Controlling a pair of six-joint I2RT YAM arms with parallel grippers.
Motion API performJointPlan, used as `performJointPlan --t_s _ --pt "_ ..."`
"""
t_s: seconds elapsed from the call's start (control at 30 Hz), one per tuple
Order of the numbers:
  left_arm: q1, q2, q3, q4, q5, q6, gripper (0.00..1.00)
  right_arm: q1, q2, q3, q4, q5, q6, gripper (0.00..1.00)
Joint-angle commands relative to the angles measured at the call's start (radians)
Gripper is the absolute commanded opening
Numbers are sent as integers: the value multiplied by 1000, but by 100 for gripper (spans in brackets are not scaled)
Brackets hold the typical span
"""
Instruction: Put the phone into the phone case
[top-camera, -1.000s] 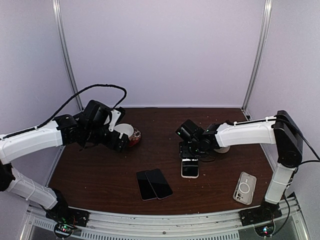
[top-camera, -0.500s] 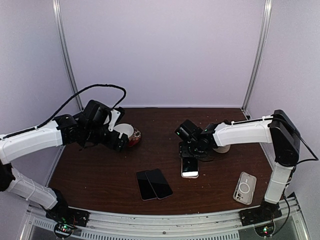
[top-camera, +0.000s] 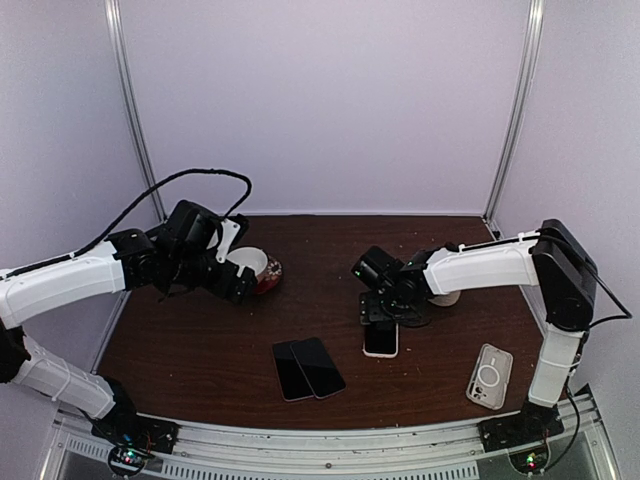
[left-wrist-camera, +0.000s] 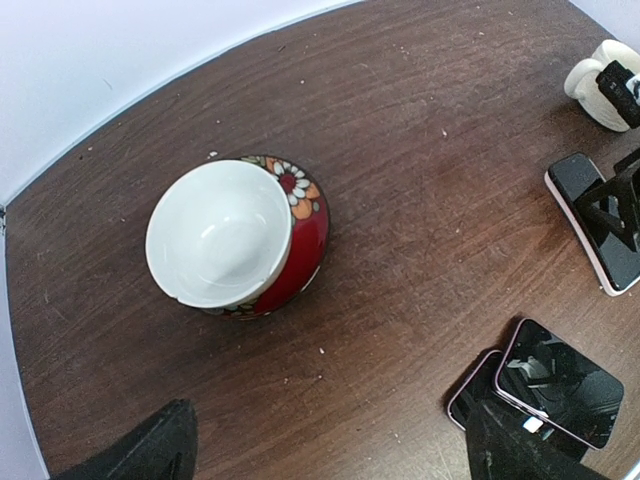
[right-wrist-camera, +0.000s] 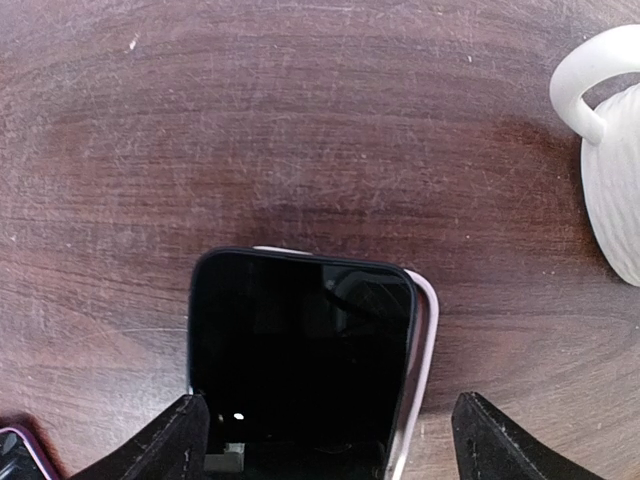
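A black phone (right-wrist-camera: 300, 350) lies screen up on a pale pink phone case (right-wrist-camera: 427, 340); the case rim shows along the phone's right side and top corner. In the top view this pair (top-camera: 380, 340) sits at the table's middle right. My right gripper (right-wrist-camera: 335, 445) is open and low over the phone's far half, one finger (right-wrist-camera: 170, 440) at its left edge, the other clear of the case on the right. It also shows in the top view (top-camera: 385, 308). My left gripper (left-wrist-camera: 325, 455) is open and empty, above the table near a bowl (left-wrist-camera: 230, 235).
Two dark phones (top-camera: 308, 368) lie side by side at the front centre. A clear case with a ring (top-camera: 489, 376) lies at the front right. A white mug (right-wrist-camera: 615, 150) stands right of the right gripper. The red flowered bowl (top-camera: 262, 268) is at the back left.
My right gripper has shifted slightly toward the front, covering more of the phone, and the phone has slid a little nearer. The left arm has not moved.
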Motion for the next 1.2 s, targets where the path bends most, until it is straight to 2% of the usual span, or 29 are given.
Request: performJointPlan --t_s 0.0,0.13,0.27,0.37,0.47,0.57,0.63,0.73,0.8,0.97,1.07,1.17 --pt "9 -18 -10 28 -1 20 97 -8 -9 23 -52 5 -24 87" --pt "11 -17 -15 33 -4 25 97 -6 -64 27 -95 -28 -51 81" --pt "11 -7 -20 46 19 45 98 -9 -100 12 -135 -123 -104 79" --pt "11 8 -25 69 68 66 94 -36 -121 -32 -96 -191 -107 76" --pt "11 23 -27 109 117 78 88 -98 -120 -68 -21 -261 -103 62" --pt "9 60 -9 130 207 69 77 -135 -106 -61 -15 -280 -127 47" --pt "4 115 36 106 310 48 65 -140 -102 -44 -64 -230 -158 38" --pt "-18 243 112 89 400 -8 53 -146 -121 -50 -96 -174 -199 28" --pt "-48 338 169 89 403 -16 52 -162 -128 -66 -92 -153 -221 27" --pt "-117 603 391 25 393 -11 47 -218 -91 -95 -48 -214 -262 18" --pt "-119 679 470 19 396 -40 46 -223 -79 -102 -26 -148 -290 14" --pt "-126 725 495 43 394 -29 46 -231 -27 -85 6 -195 -341 11"
